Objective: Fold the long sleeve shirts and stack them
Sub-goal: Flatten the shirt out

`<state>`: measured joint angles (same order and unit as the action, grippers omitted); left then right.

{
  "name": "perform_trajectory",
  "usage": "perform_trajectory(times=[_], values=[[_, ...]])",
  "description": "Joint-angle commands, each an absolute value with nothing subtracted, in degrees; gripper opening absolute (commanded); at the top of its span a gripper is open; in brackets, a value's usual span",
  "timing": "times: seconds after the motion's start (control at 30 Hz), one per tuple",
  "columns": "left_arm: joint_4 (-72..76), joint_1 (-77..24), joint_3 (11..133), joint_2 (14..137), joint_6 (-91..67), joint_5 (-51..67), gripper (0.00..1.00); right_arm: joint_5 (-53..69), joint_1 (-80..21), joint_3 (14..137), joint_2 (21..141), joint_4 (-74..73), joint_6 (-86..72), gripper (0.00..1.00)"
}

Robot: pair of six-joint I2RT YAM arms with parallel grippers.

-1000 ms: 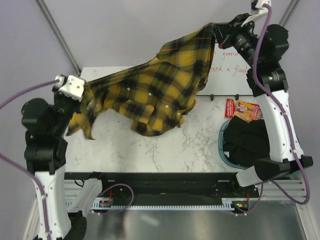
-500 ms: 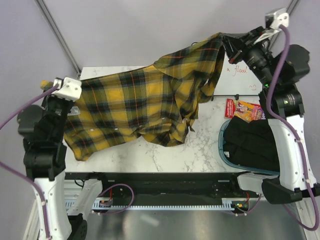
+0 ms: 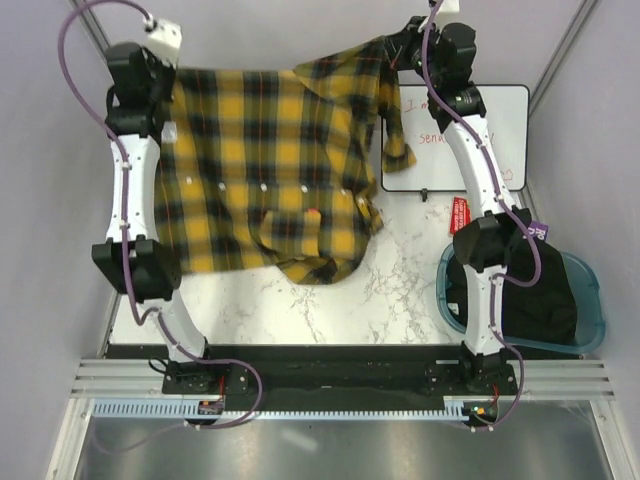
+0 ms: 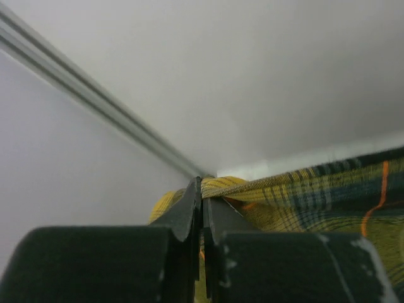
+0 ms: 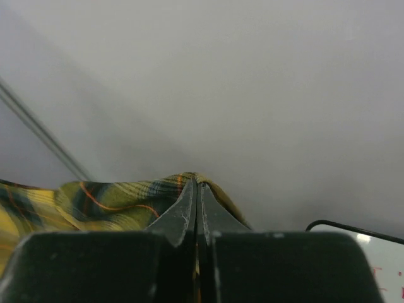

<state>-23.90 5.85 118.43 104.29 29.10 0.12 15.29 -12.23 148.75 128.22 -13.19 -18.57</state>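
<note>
A yellow-and-black plaid long sleeve shirt [image 3: 265, 165] hangs spread wide above the far part of the table, its lower hem bunched near the middle. My left gripper [image 3: 168, 88] is shut on its upper left edge and my right gripper [image 3: 390, 55] is shut on its upper right edge. One sleeve [image 3: 395, 125] dangles below the right gripper. In the left wrist view the shut gripper [image 4: 202, 189] pinches plaid cloth [image 4: 315, 189]. In the right wrist view the gripper [image 5: 197, 189] likewise pinches a fold of the shirt [image 5: 113, 192].
A blue basket [image 3: 590, 320] with dark clothes stands at the table's right edge. A whiteboard [image 3: 500, 130] with red writing lies at the far right, a colourful packet [image 3: 462, 215] beside it. White marble table [image 3: 400, 290] shows below the shirt.
The left arm has stretched to the far side and the right arm has come lower, both still holding the shirt. The cloth went from bunched and slanting to stretched flat between the two grippers.
</note>
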Motion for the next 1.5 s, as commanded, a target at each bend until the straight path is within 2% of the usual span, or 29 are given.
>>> perform_trajectory(times=[0.0, 0.07, 0.13, 0.23, 0.33, 0.37, 0.4, 0.47, 0.5, 0.63, 0.67, 0.7, 0.77, 0.8, 0.87, 1.07, 1.1, 1.17, 1.27, 1.3, 1.37, 1.4, 1.47], values=[[-14.42, 6.59, 149.7, 107.31, 21.63, 0.44, 0.02, 4.5, -12.04, 136.96, 108.66, 13.5, -18.82, 0.0], [-10.83, 7.64, 149.6, 103.82, 20.05, 0.26, 0.02, 2.12, -10.99, 140.93, 105.74, 12.93, -18.54, 0.0], [-3.1, 10.96, 139.79, 98.64, 16.45, 2.18, 0.02, 2.98, -8.37, 144.57, 105.3, 12.74, -22.23, 0.0], [5.61, 15.71, 122.04, 87.22, 15.2, 8.66, 0.02, 6.14, -8.0, 142.4, 101.7, 13.89, -19.17, 0.0], [5.45, 18.1, 105.95, 79.21, 19.94, 15.01, 0.02, 14.65, -8.0, 127.75, 94.77, 12.57, -16.63, 0.0], [6.58, 18.71, 100.69, 74.4, 21.52, 16.68, 0.02, 18.51, -8.0, 117.61, 90.66, 11.96, -15.92, 0.0], [7.98, 20.29, 89.76, 72.18, 23.45, 21.92, 0.02, 20.81, -7.91, 112.46, 88.61, 11.43, -15.39, 0.0], [6.69, 21.62, 80.64, 67.61, 27.31, 28.88, 0.02, 25.28, -8.0, 98.18, 82.92, 7.75, -11.44, 0.0], [6.16, 21.71, 71.89, 63.24, 31.42, 32.14, 0.02, 26.1, -8.0, 93.56, 80.97, 6.52, -10.12, 0.0], [-6.02, 21.8, 53.65, 50.47, 44.45, 38.67, 0.02, 29.27, -8.0, 71.69, 72.0, -6.63, -0.36, 0.0], [-10.15, 21.8, 50.74, 48.19, 48.3, 39.54, 0.02, 29.7, -7.91, 69.37, 68.85, -9.46, 6.35, 0.0], [-13.33, 21.8, 45.49, 45.47, 56.69, 39.99, 0.02, 31.36, -8.0, 67.17, 67.25, -12.28, 9.37, 0.0], [-19.82, 21.88, 39.41, 38.0, 60.98, 38.5, 0.02, 30.41, -8.0, 60.69, 63.13, -16.51, 13.16, 0.0], [-23.17, 21.88, 34.33, 35.79, 67.96, 38.24, 0.02, 31.28, -8.0, 59.17, 62.06, -18.44, 15.1, 0.0], [-24.95, 21.88, 27.55, 29.72, 69.79, 36.49, 0.02, 32.87, -8.26, 55.05, 60.57, -23.54, 18.35, 0.0], [-37.07, 21.8, 23.29, 30.4, 75.3, 28.84, 0.02, 34.72, -10.81, 48.78, 62.4, -38.56, 32.06, 0.0], [-44.14, 21.88, 23.81, 30.93, 77.5, 27.44, 0.02, 35.15, -11.59, 49.04, 62.92, -44.76, 36.17, 0.03], [-51.12, 21.97, 26.52, 31.72, 82.24, 27.51, 0.08, 36.82, -12.3, 50.97, 63.37, -51.55, 41.37, 0.12], [-64.4, 21.97, 32.49, 33.83, 85.77, 32.5, 0.36, 37.79, -14.23, 53.43, 61.53, -60.45, 47.71, 0.36], [-65.82, 21.97, 34.17, 34.88, 85.35, 33.74, 0.52, 37.1, -15.2, 54.31, 61.0, -61.69, 48.33, 0.56], [-71.0, 21.97, 40.47, 37.69, 84.64, 38.03, 0.57, 36.13, -15.64, 57.91, 60.56, -61.87, 48.25, 0.83], [-72.06, 21.97, 42.78, 41.53, 83.51, 39.54, 0.65, 35.95, -15.64, 59.4, 60.9, -61.44, 48.34, 0.89], [-72.6, 21.97, 48.76, 45.42, 78.87, 43.66, 0.66, 35.86, -15.73, 64.49, 63.97, -60.39, 46.5, 0.92]])
